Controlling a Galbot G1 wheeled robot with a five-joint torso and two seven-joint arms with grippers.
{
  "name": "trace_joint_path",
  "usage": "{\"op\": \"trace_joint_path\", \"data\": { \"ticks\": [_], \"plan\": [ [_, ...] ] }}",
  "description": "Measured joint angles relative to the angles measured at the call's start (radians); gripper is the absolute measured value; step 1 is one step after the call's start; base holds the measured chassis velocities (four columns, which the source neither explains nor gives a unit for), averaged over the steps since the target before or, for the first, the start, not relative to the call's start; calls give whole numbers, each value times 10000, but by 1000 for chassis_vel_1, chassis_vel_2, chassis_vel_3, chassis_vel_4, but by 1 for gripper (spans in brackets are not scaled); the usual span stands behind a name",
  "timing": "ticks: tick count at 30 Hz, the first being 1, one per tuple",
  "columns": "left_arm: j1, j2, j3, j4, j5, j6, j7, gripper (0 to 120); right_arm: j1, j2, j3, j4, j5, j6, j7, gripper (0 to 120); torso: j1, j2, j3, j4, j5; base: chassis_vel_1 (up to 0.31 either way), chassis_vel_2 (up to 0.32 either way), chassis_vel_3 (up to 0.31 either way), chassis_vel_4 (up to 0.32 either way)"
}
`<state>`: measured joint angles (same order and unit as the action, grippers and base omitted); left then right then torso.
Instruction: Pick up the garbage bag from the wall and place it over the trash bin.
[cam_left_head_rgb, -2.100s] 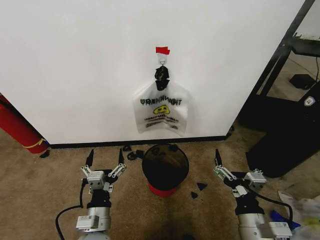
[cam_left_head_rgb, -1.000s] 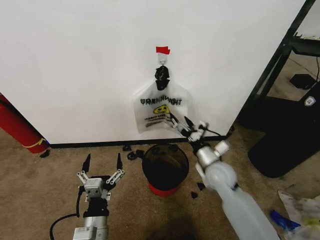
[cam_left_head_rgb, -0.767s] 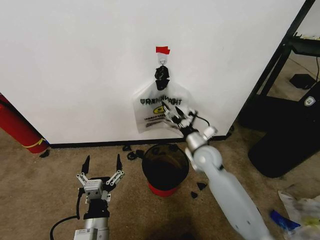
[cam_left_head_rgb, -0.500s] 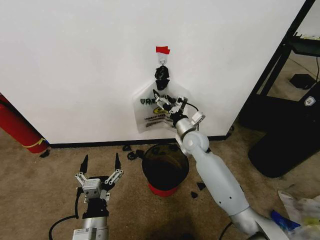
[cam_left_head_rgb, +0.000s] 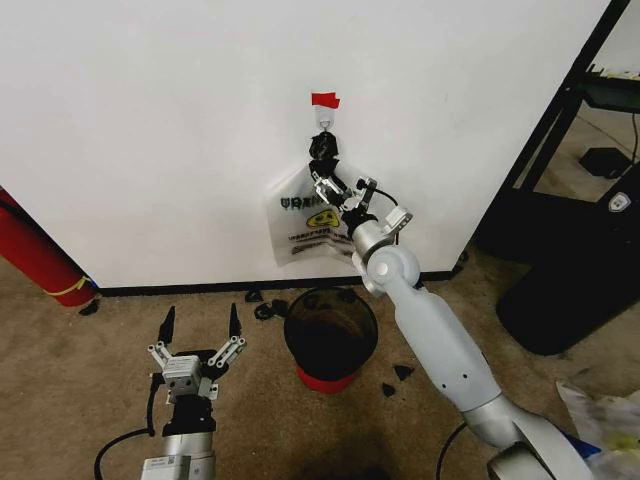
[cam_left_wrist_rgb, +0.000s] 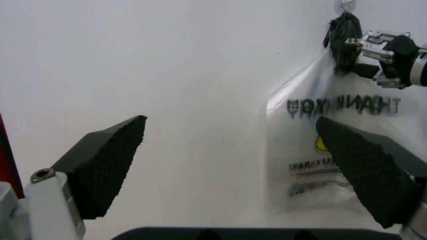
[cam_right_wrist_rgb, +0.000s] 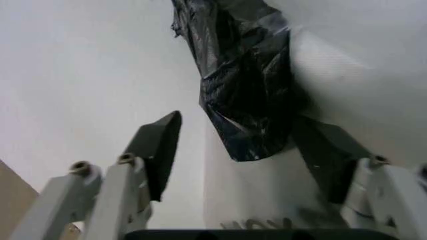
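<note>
Our right gripper (cam_left_head_rgb: 325, 181) reaches up to the wall (cam_left_head_rgb: 150, 130), fingers closing around the black knotted top of the garbage bag (cam_left_head_rgb: 318, 225) but not yet clamping it. We see the bag hanging at twelve o'clock from the trash bin (cam_left_head_rgb: 330, 335). Our left gripper (cam_left_head_rgb: 198, 328) waits open at the bin's nine o'clock.

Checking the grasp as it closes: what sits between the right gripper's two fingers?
In the right wrist view, the garbage bag's black knotted top hangs between the right gripper's closing fingers, against the wall.

We see a red cylinder (cam_left_head_rgb: 35, 255) leaning at the carpet's left edge and a black metal rack (cam_left_head_rgb: 575, 110) at its right edge.
</note>
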<state>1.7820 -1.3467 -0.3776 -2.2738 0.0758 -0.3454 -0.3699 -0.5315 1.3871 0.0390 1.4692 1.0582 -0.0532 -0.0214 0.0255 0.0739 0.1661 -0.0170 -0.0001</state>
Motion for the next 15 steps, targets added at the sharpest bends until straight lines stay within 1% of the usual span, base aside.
{"op": "trace_joint_path", "data": {
  "ticks": [3,4,6,8,10,11,15],
  "plan": [
    [27,-15,-18,-73,-12,-11,-12,100,-7,61,11,140,3,0,114,46,0,2,-1,1,1,0,0,0,0],
    [27,-15,-18,-73,-12,-11,-12,100,-7,61,11,140,3,0,114,46,0,2,-1,1,1,0,0,0,0],
    [38,-21,-12,-81,-14,-16,-14,100,-14,53,11,182,8,0,142,40,0,2,-1,0,0,0,0,0,0],
    [70,-65,62,-83,-19,-32,-18,100,-31,10,17,198,26,1,238,29,0,2,-1,-2,1,0,0,0,0],
    [85,-109,98,-83,-19,-52,-21,100,-58,-10,59,229,50,3,287,20,0,2,-1,-1,1,0,0,0,0],
    [85,-109,98,-83,-19,-52,-21,100,-58,-10,59,229,50,3,287,20,0,2,-1,-1,1,0,0,0,0],
    [100,-132,106,-76,-19,-100,-28,100,-136,-79,104,352,70,7,357,4,-1,2,-1,-2,2,0,0,0,0]
  ]
}}
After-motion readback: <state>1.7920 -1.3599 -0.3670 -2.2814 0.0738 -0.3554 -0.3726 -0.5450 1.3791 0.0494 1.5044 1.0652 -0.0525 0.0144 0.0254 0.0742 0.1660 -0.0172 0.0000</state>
